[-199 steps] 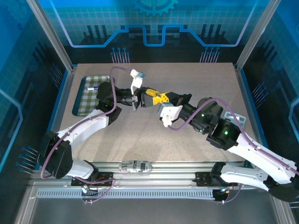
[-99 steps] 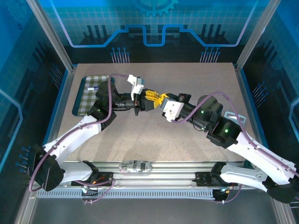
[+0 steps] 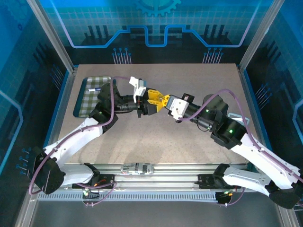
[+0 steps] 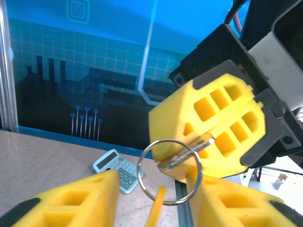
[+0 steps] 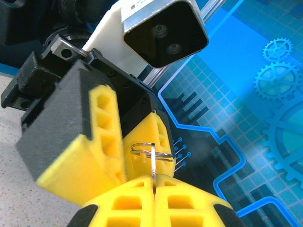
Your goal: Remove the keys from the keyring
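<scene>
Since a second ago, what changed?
Left hand opened; its jaws now stand apart with the lower edge of the ring between them. The left arm's lower link swung out to the left, and the right wrist rolled and shifted slightly toward the far side. Unchanged: right hand shut on the key, ring hanging from it.

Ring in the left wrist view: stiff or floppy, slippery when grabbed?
The ring looks like thin bare wire, so probably stiff, light and slippery. It hangs from the key pinched in the right gripper, so it would likely swing when pushed.
</scene>
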